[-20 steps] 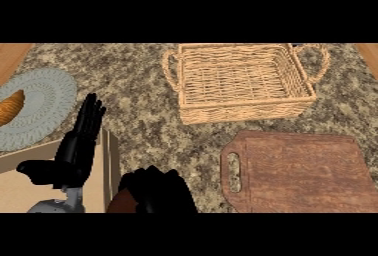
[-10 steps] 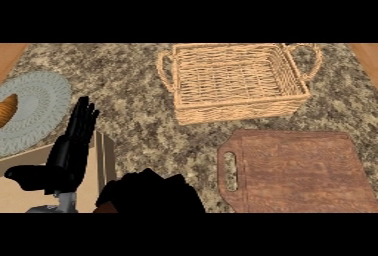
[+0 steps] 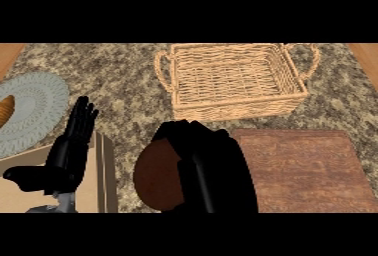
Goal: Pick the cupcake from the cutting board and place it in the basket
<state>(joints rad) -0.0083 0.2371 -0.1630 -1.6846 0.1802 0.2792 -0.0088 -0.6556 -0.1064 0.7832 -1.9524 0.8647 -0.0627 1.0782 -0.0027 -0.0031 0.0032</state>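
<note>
The right hand (image 3: 210, 170) has come up big in the lower middle. Its fingers curl round a brown round thing, likely the cupcake (image 3: 156, 175), mostly hidden. So it looks picked up. The left hand (image 3: 70, 150) rests open, lower left. The board (image 3: 306, 170), lower right, has its left edge hidden. The basket (image 3: 236, 107) up top comes next.

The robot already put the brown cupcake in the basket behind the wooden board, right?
Not quite. The head view shows the cupcake is not in the basket yet. The right hand has its fingers curled round it, in front of the basket and just left of the cutting board. The basket does stand behind the board.
</note>
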